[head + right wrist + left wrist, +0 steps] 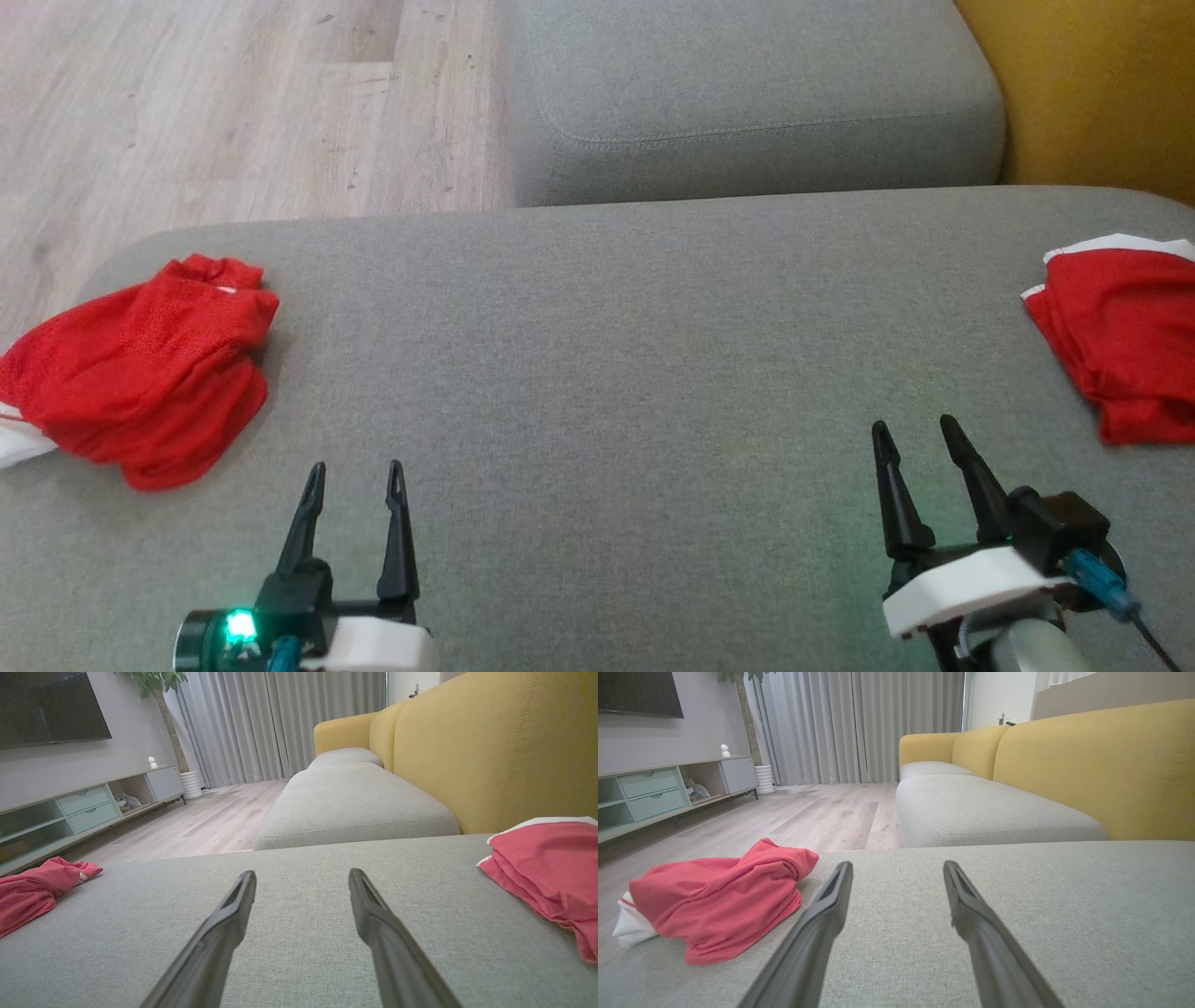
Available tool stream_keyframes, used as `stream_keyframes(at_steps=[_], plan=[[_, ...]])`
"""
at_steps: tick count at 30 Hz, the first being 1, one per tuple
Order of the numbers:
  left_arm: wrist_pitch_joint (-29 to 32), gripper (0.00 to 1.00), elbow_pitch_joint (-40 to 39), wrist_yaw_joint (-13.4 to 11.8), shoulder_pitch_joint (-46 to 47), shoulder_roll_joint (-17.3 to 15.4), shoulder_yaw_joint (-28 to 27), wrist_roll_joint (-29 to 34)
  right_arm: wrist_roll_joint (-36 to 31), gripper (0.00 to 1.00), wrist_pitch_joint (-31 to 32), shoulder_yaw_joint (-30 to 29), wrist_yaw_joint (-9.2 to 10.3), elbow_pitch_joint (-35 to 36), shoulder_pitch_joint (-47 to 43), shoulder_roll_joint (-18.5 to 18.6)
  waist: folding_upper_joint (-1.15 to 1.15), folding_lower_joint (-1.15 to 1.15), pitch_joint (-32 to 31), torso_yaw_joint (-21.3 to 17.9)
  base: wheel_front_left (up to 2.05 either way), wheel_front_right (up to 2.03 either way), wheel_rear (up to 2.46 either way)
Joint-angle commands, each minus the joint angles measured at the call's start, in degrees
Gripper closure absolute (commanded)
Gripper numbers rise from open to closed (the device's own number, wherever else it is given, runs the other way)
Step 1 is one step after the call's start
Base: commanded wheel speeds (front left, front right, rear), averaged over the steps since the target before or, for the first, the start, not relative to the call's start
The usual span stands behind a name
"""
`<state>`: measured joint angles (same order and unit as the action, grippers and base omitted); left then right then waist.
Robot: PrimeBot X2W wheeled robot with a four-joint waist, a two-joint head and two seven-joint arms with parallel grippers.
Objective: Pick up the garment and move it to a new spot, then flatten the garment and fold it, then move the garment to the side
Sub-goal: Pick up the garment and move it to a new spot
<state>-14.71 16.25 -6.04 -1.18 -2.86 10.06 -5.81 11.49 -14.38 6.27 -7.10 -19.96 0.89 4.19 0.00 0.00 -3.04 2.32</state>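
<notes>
Nearest, at the bottom of the head view: left gripper [358, 465] low on the left, right gripper [913, 422] low on the right, both pointing up the picture over the grey seat cushion [607, 373]. Left fingers [822, 919] spread wide, nothing between them but bare grey cloth in the left wrist view. Right fingers [387, 947] equally wide apart, likewise holding nothing. Cannot tell whether either pair touches the cushion or hangs just above it.

Crumpled red garment [149, 373] at the cushion's left end, heaped in loose folds, with a bit of white cloth showing at its outer side, by the cushion's edge. Lies ahead and to the left of the left gripper, near it but apart. Folded red garment [1120, 345] at the cushion's right end, stacked in flat layers with a white band along its far edge; ahead and to the right of the right gripper, apart from it as well. Well apart from each other, with the bare middle of the cushion between.

Beyond the seat cushion: second grey cushion [747, 93], yellow backrest [1102, 84] on the right, pale wooden floor [233, 112] on the left. Farther off in the wrist views: low cabinet [649, 793] with pale green drawers along the wall, dark screen [46, 709] above it, grey curtains [859, 723], potted plant [149, 679] in a white pot.
</notes>
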Motion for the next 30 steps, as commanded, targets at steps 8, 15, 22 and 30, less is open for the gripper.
stream_keyframes(at_steps=[8, 15, 22, 30], plan=[[-0.29, 0.00, -2.36, -0.08, 1.40, -0.02, -1.65, 0.31, -0.18, 0.00, -0.62, 0.74, -0.39, 1.78, 1.68, -0.33, 0.00, 0.00, 0.14, 1.33, 0.00, 0.00, 0.00], [-0.29, 0.00, -3.50, -0.64, 1.52, -0.02, -1.22, 0.63, -0.26, 0.00, -0.62, 1.77, -0.39, 1.55, 1.55, -0.39, 0.00, 0.00, 0.51, 4.56, 0.00, 0.00, 0.00], [-0.29, 0.00, -4.24, -0.79, 0.64, -0.20, -2.79, 1.25, -0.16, 0.00, -0.62, 3.22, -0.39, 1.37, 2.13, -0.71, 0.00, 0.00, 0.88, 11.77, 0.00, 0.00, 0.00], [-0.29, 0.00, -6.01, -0.72, -0.61, -0.96, -6.31, 1.60, 0.00, 0.00, -0.62, 4.68, -0.39, 1.26, 3.49, -1.04, 0.00, 0.00, 1.56, 19.76, 0.00, 0.00, 0.00]])
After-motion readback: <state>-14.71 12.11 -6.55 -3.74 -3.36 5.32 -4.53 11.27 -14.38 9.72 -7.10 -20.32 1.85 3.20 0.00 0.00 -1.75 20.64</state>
